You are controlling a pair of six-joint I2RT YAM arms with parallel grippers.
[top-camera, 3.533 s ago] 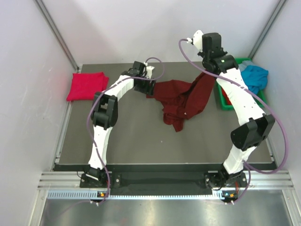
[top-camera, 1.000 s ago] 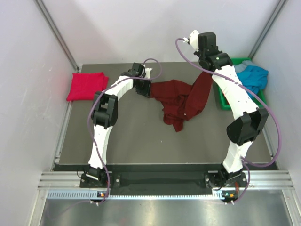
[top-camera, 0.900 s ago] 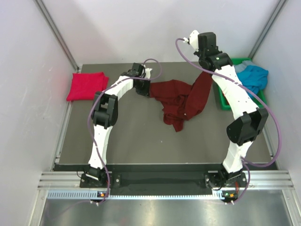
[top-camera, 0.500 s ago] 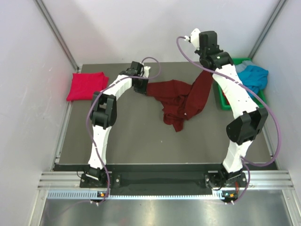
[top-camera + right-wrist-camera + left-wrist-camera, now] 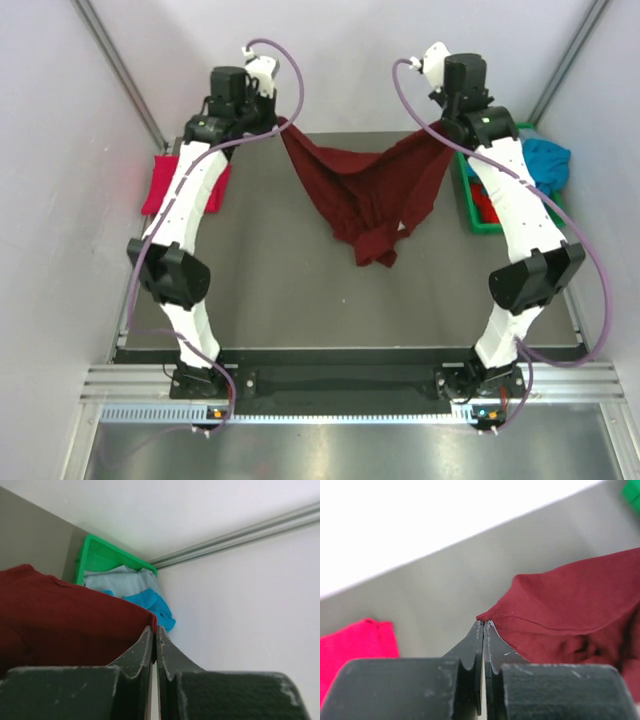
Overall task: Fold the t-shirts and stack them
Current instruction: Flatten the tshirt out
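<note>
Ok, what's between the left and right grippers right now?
The maroon t-shirt: the left gripper and right gripper each pinch an edge, and it sags between them in the top view.

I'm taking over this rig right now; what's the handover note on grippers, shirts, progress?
Left gripper: shut on one top corner of the dark maroon cloth t-shirt.
Right gripper: shut on the other corner.
Shirt hangs spread between them over the grey table, lower part bunched.
Bright crimson t-shirt: folded, table's far left.
Teal-blue t-shirt: heaped at the green plastic bin, far right.
Done: crimson folded. Left: fold maroon, then teal, stack all.
</note>
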